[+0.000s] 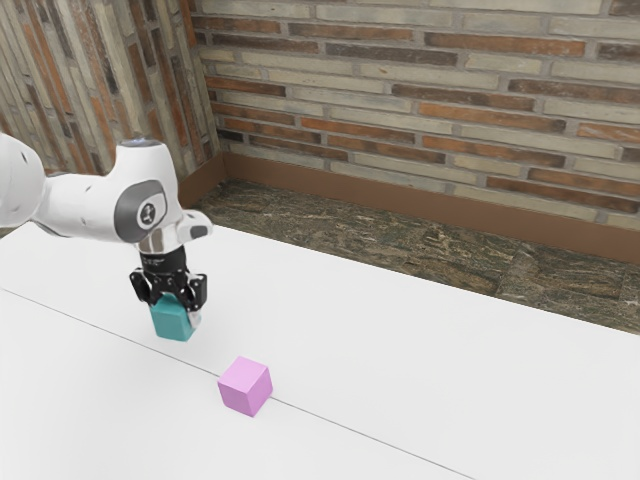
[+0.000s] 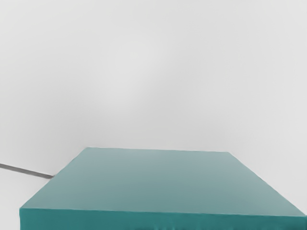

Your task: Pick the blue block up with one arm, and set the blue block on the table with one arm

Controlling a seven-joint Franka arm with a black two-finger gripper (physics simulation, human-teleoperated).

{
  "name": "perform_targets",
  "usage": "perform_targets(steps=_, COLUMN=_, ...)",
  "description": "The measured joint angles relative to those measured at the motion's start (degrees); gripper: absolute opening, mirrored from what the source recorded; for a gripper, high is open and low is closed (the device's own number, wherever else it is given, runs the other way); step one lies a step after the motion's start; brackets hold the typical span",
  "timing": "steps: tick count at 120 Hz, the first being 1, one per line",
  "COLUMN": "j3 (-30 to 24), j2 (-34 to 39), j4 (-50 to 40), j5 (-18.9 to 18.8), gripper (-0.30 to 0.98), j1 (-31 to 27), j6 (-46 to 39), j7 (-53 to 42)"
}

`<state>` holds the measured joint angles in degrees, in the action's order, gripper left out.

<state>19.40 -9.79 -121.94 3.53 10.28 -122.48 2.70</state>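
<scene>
I have the black gripper [image 1: 169, 287] closed on the teal-blue cube [image 1: 172, 320], gripping it top-down.

You see smooth, matt faces on the blue block [image 1: 172, 320] and pink block [image 1: 243, 388]; your arm [image 1: 95, 205] looks like glossy plastic, the tabletop [image 1: 430, 360] smooth, the far wall [image 1: 400, 100] rough brick, the floor [image 1: 390, 238] veined stone.
</scene>
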Motion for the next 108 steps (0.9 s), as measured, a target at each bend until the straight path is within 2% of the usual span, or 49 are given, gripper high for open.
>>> perform_targets(steps=40, j3=-0.09, j2=-6.89, j4=1.23, j5=5.02, gripper=0.35, j1=-2.54, j6=-6.79, j7=-6.04)
perform_targets(steps=74, j3=0.05, j2=-6.75, j4=1.24, j5=8.4, gripper=0.59, j1=-2.53, j6=-8.53, j7=-11.1)
perform_targets(steps=86, j3=0.06, j2=-1.11, j4=0.78, j5=8.52, gripper=0.62, j1=-2.25, j6=-7.74, j7=-12.4)
perform_targets(steps=95, j3=-1.09, j2=9.4, j4=0.85, j5=7.21, gripper=0.64, j1=-2.46, j6=-4.07, j7=-12.8)
perform_targets(steps=104, j3=-6.02, j2=17.38, j4=6.88, j5=2.83, gripper=0.66, j1=-4.63, j6=1.9, j7=-12.36)
perform_targets(steps=108, j3=-11.05, j2=18.54, j4=10.85, j5=1.19, gripper=0.66, j1=-7.2, j6=4.99, j7=-12.18)
